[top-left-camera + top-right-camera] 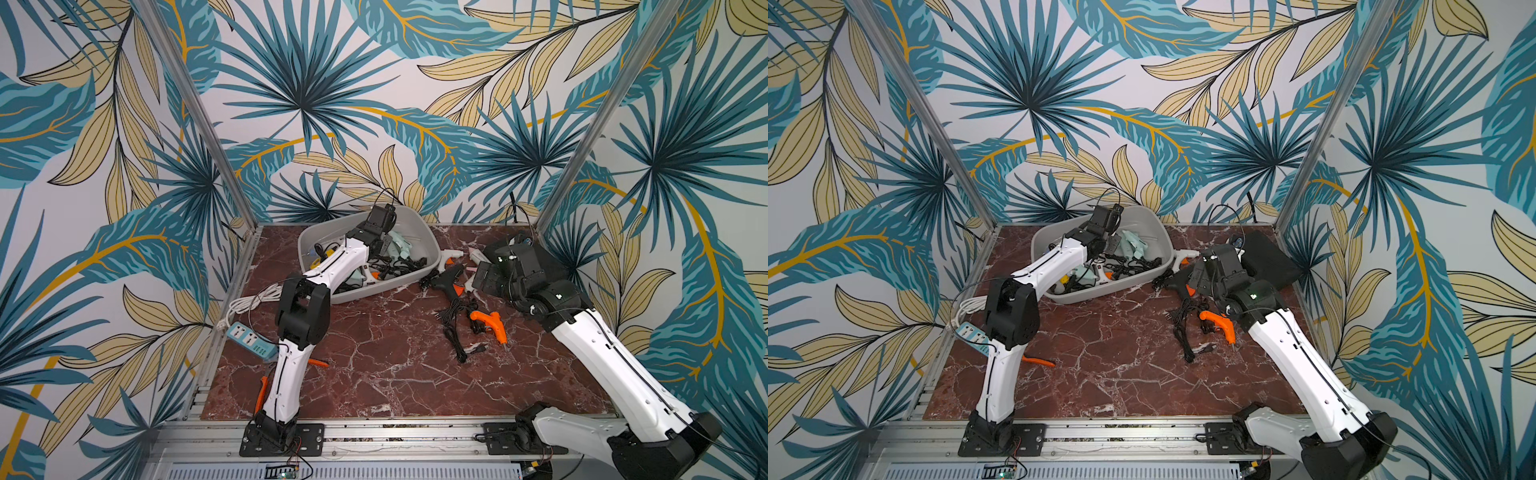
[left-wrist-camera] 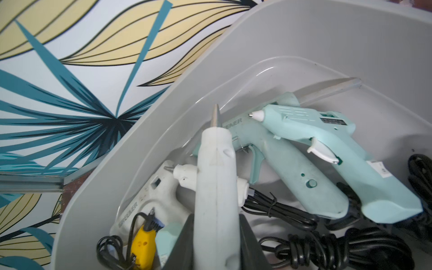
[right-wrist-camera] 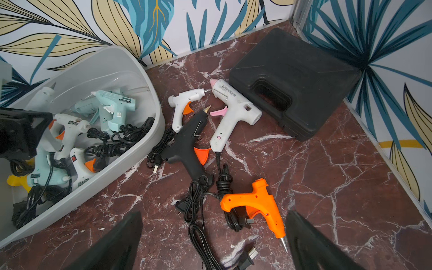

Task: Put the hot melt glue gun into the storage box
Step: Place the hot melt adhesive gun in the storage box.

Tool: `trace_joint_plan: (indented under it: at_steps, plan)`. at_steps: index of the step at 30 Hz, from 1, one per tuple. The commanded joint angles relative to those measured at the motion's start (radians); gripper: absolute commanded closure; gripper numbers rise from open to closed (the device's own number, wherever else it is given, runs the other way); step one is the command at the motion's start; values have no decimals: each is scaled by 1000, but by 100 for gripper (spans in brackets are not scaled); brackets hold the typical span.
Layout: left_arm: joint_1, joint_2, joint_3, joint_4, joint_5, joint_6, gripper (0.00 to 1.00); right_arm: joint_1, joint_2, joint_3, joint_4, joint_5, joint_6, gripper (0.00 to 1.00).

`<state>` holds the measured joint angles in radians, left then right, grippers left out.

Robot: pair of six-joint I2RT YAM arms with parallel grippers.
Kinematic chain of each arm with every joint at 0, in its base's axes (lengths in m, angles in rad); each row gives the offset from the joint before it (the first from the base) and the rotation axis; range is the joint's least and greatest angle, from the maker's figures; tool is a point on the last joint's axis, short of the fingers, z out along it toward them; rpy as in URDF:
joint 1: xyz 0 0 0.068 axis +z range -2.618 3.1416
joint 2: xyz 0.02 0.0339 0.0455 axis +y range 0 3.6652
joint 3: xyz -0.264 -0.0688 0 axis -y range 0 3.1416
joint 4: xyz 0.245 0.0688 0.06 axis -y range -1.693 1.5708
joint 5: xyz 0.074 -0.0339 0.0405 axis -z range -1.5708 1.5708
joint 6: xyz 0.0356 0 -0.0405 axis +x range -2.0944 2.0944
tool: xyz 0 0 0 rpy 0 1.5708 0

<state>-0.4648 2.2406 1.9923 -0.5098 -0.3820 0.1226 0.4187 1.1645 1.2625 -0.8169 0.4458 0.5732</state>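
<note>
1. The left gripper point(image 2: 217, 233) is clamped on a white glue gun point(image 2: 216, 177), its dark fingers point(image 2: 184, 245) pressed to either side of the body
2. The gun's metal nozzle points at the inner wall of the storage box point(image 2: 210, 70). In both top views the left wrist hangs over that grey tub point(image 1: 415, 220), so the gun is above its interior. I cannot tell whether it rests on what lies beneath
3. Just beyond the held gun, inside the box, lie two mint glue guns point(image 2: 327, 135), crossed over one another, and another white gun point(image 2: 152, 196) beside a yellow glue gun. Coiled black cords point(image 2: 327, 250) lie around them
4. The right gripper point(image 3: 214, 217) is spread wide and holds nothing, poised above the marble table point(image 3: 350, 187) beside the box
5. Nearest it on the table lies an orange glue gun point(image 3: 254, 203), amid tangled cable
6. Further on are a black glue gun point(image 3: 187, 145), a pink-triggered gun point(image 3: 233, 109) and a small orange-triggered gun point(image 3: 184, 102), close together just outside the box's wall
7. A black hard case point(image 3: 294, 81) sits in the far corner, next to the pink-triggered gun
</note>
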Motion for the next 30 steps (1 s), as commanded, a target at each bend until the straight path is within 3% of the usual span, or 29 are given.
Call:
trace_joint_plan:
  at_steps: [1, 9, 14, 21, 30]
  plan:
    - [-8, 14, 44, -1, -10, -29, 81, -6, -23, -1, -34, 13, 26, 1]
    - [-27, 65, 67, -27, 35, -75, 57, -10, -10, -16, -43, -2, 30, 1]
    - [-31, 71, 67, -34, 65, -104, 49, -22, 10, -34, -65, -32, 32, 1]
    - [-32, 38, 51, -54, 160, -166, 46, -81, 40, -75, -74, -141, 27, 3]
    - [-32, -75, -103, 12, 375, -288, 42, -168, 44, -137, -72, -210, 21, 4]
